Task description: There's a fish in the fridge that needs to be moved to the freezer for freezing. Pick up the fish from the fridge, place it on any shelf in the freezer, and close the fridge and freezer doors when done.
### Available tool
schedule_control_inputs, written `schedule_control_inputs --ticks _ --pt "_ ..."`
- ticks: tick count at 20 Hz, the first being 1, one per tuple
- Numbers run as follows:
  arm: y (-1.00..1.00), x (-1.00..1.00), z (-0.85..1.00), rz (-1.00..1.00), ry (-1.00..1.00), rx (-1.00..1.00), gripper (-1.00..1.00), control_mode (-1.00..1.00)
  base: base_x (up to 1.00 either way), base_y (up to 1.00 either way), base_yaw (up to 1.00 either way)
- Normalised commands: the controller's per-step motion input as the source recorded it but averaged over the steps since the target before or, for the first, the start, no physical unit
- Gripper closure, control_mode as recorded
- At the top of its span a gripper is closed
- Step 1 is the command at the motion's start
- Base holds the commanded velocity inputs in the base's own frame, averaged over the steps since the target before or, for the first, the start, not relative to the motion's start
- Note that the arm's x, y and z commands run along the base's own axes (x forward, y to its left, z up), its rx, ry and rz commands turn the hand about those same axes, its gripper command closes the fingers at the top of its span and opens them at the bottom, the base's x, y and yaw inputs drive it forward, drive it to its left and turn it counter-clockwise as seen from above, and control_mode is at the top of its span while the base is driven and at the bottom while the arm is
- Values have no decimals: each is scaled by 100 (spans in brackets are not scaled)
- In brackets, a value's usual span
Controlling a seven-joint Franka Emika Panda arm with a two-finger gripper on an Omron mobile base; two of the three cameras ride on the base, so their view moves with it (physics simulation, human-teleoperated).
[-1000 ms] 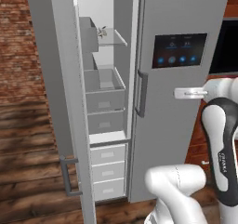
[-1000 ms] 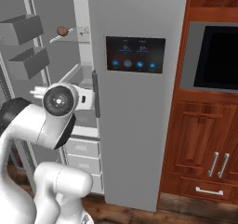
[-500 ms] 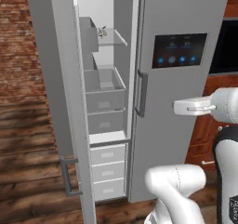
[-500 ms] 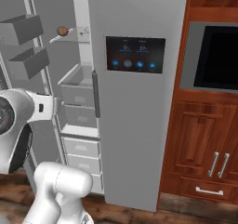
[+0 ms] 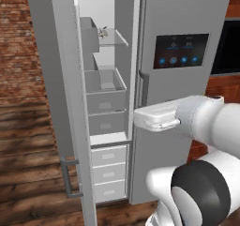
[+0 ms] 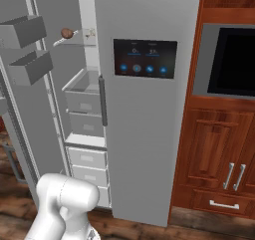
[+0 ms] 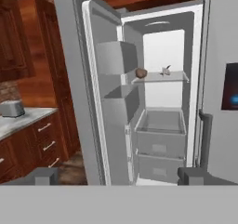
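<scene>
The freezer (image 5: 105, 103) stands open, its plain door (image 5: 56, 79) swung out to the left. On its small glass shelf (image 7: 179, 78) lies the tiny pale fish (image 7: 166, 70), also seen as the fish (image 5: 102, 31) and the fish (image 6: 90, 34), beside a small brown item (image 7: 141, 73). The fridge door (image 5: 187, 103) with its dark panel (image 5: 180, 50) is shut. My gripper (image 7: 118, 176) is open and holds nothing. It faces the freezer from well back, and its white hand (image 5: 154, 118) hangs in front of the fridge door handle.
Grey bins (image 6: 25, 30) hang on the inside of the freezer door. Wooden cabinets and a dark oven (image 6: 231, 60) stand right of the unit. A counter with a toaster (image 7: 11, 108) lies to the left, and a brick wall (image 5: 18, 42) behind.
The arm has swung. My hand has moved left and down across the front of the fridge door, toward the freezer opening. The fish and both doors are unmoved.
</scene>
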Motion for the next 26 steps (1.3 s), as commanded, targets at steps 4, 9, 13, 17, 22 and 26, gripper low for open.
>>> schedule_control_inputs --ticks 4,9,13,17,22,26 --pt "100 0 -17 -11 -19 0 -100 -100 0 0 0" --pt "100 23 -30 -14 -16 0 -100 -100 0 0 0" --pt "100 47 -41 -16 -12 0 -100 -100 0 0 0" --pt "100 70 -56 -12 -12 0 -100 -100 0 0 0" --pt "96 86 -48 -12 -9 0 -100 -100 0 0 0" --pt "36 77 -33 -9 -7 0 -100 -100 0 0 0"
